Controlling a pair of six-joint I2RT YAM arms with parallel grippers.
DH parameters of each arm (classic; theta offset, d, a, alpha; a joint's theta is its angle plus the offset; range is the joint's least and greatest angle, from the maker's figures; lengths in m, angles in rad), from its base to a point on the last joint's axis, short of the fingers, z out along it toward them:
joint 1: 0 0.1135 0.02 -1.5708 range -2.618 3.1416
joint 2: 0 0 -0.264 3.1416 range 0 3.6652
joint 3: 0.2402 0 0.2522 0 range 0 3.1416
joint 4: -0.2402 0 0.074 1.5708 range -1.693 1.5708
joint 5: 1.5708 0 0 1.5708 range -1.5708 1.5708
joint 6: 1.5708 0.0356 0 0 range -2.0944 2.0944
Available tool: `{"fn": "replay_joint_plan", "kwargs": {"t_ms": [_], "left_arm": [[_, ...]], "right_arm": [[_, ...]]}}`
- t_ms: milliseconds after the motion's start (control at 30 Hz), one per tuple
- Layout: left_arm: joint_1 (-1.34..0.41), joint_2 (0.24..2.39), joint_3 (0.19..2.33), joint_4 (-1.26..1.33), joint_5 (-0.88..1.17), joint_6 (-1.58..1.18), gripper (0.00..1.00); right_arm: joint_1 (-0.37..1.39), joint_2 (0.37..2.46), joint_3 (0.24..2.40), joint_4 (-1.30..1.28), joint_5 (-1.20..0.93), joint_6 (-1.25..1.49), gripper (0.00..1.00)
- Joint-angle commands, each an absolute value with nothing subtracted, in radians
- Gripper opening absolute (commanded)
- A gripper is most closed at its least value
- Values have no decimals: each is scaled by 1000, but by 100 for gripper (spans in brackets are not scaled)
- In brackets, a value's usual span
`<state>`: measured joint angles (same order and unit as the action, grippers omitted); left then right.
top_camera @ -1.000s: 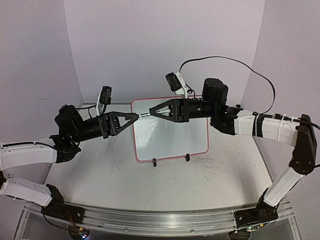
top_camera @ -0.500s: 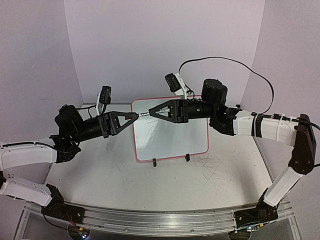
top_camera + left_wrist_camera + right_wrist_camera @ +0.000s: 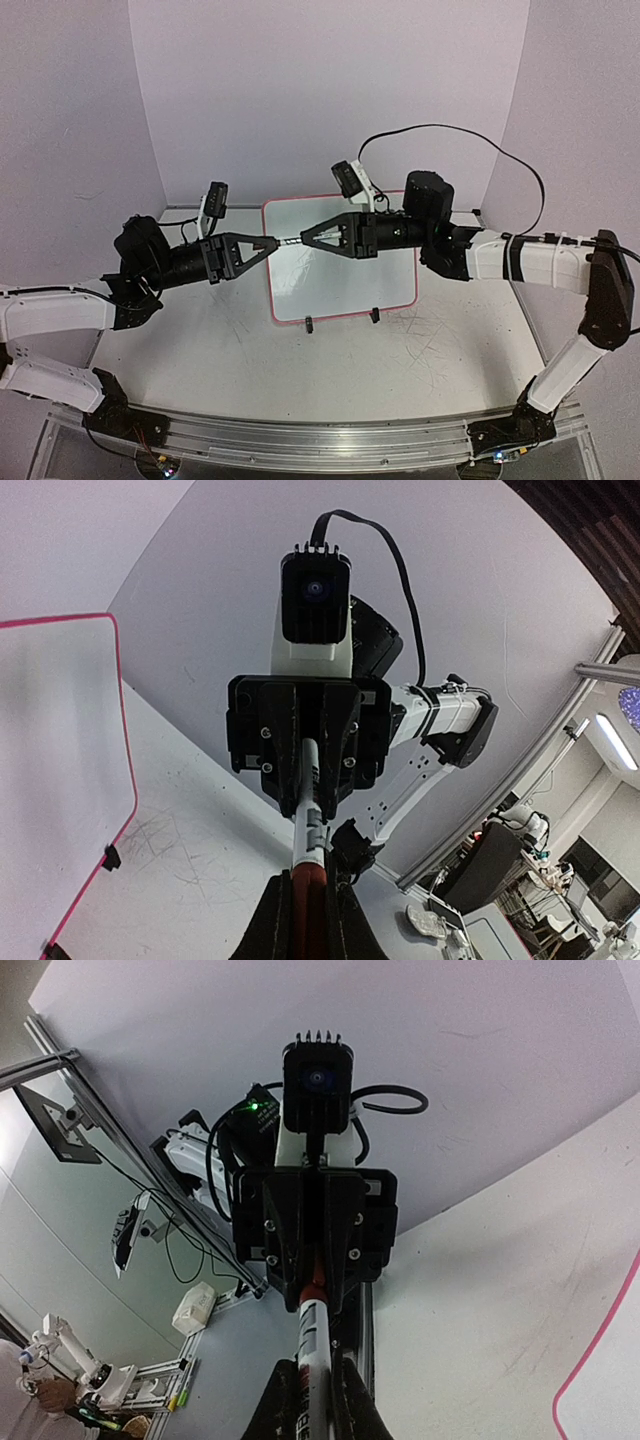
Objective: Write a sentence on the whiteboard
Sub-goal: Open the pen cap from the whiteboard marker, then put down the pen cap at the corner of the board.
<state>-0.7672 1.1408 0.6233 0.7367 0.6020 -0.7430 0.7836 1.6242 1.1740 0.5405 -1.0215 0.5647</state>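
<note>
Uncapping, by judgement: holding a marker point(image 3: 288, 241) level between both grippers, crossing the upper left corner of the whiteboard point(image 3: 345, 275) in the overhead view. Pinching the red cap point(image 3: 306, 905) in the left gripper point(image 3: 268, 242), narrow and clamped on it. Pinching the white barrel point(image 3: 312, 1335) in the right gripper point(image 3: 305, 240), likewise narrow and clamped. Advising a straight pull along the marker's axis, keeping both wrists in line and avoiding any bend or twist, guarding against slip of smooth round plastic on hard pads. Advising a firm hold on the barrel, fit for the writing to follow, and a slow parting, guarding against ink flicking off the freed tip. Recording the whiteboard as resting on the table point(image 3: 200, 340), beyond the marker and apart from both grippers: glossy white face, rounded corners, thin pink-red rim, two small black clip feet point(image 3: 309, 323) at the near edge. Finding no sentence on it, reading the face as blank from overhead. Noting the table as matt white, scuffed with faint grey scratches. Noting the fingers point(image 3: 272, 935) as black, rigid, tapering to a wedge.
</note>
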Motion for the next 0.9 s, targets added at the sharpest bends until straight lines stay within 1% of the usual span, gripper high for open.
{"fn": "replay_joint_plan", "kwargs": {"t_ms": [0,133,200,267,367,467,533,700,867], "left_arm": [[-668,1038,567,774,609,-772,0],[-551,971,516,754,676,-798,0],[-520,964,512,732,698,-795,0],[-509,970,519,646,655,-780,0],[-500,979,526,493,505,-754,0],[-499,1008,558,213,271,-738,0],[-499,1048,583,83,167,-728,0],[-500,1126,559,67,194,-698,0],[-500,1232,541,66,161,-678,0]], "right_arm": [[640,1469,1045,577,-1023,552,0],[498,1323,913,578,-1035,532,0],[469,1281,882,565,-1023,517,0],[471,1242,886,483,-980,451,0],[482,1198,884,426,-913,414,0],[487,1165,889,380,-805,404,0],[485,1142,878,373,-720,418,0],[484,1086,831,374,-539,430,0],[484,1105,849,368,-559,384,0]]}}
